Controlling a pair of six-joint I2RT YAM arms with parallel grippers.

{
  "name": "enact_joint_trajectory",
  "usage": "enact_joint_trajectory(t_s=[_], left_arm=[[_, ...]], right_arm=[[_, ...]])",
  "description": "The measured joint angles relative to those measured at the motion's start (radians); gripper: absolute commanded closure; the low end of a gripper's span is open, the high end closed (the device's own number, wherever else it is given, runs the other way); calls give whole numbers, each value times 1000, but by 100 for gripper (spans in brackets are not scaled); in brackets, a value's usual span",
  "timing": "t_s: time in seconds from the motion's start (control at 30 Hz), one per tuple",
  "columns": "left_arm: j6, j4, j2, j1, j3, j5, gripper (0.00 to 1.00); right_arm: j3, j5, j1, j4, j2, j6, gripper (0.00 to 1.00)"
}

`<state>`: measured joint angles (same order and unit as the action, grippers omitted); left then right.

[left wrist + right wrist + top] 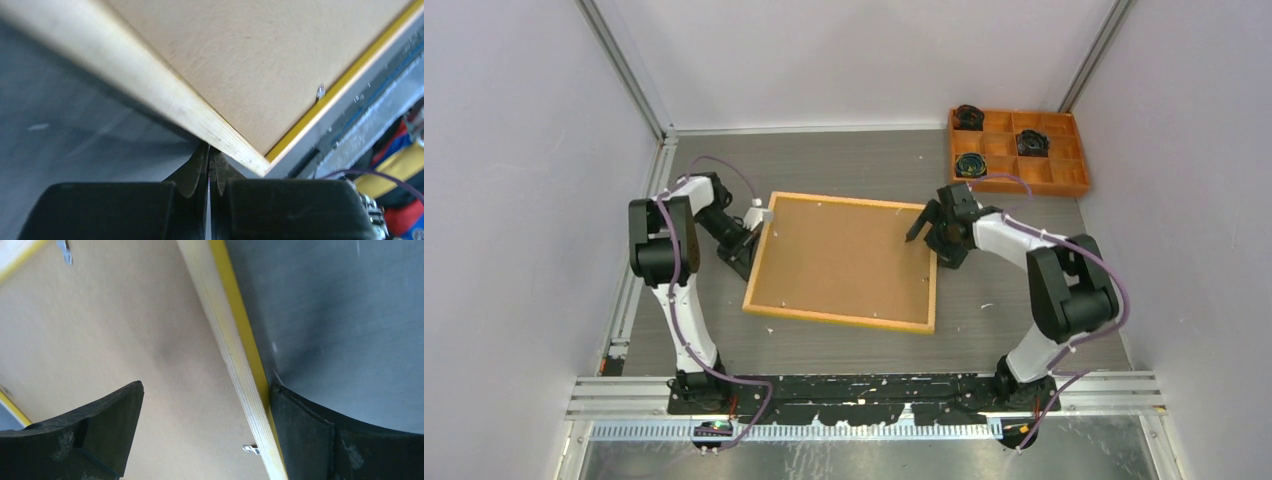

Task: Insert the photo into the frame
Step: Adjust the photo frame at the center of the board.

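Note:
The frame (836, 318) lies back side up in the middle of the table, its light wood rails around a plain brown backing board (849, 258). The photo is out of view. My left gripper (752, 242) is shut, and its tips (208, 150) meet the frame's left wooden rail (165, 97) with nothing between them. My right gripper (921, 225) is open and straddles the frame's right rail (230, 355). One finger (310, 435) rests against the yellow outer side; the other hovers over the backing board (150, 330).
An orange compartment tray (1018, 150) with dark coiled items stands at the back right. Small metal tabs (250, 449) stick out from the frame's inner edge over the board. White walls close in left, right and back.

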<state>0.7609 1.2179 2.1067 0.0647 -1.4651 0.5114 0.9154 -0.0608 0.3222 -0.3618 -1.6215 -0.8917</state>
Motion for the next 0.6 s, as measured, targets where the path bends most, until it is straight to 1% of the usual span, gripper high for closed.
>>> enact_joint_trajectory(t_s=[0.13, 0.27, 0.37, 0.43, 0.5, 0.6], left_arm=[[70, 73, -9, -24, 72, 19, 93], [106, 146, -10, -13, 66, 98, 88], [79, 166, -2, 43, -6, 163, 85], [36, 156, 15, 81, -76, 207, 83], [-3, 134, 35, 110, -119, 246, 83], [-57, 116, 82, 107, -143, 291, 84]], right_arm=[[134, 93, -6, 11, -105, 29, 0], [196, 143, -3, -4, -105, 42, 0], [235, 156, 13, -5, -85, 49, 0], [263, 152, 34, -2, -80, 49, 0], [287, 124, 68, 29, -80, 46, 3], [328, 48, 145, 97, -113, 36, 9]])
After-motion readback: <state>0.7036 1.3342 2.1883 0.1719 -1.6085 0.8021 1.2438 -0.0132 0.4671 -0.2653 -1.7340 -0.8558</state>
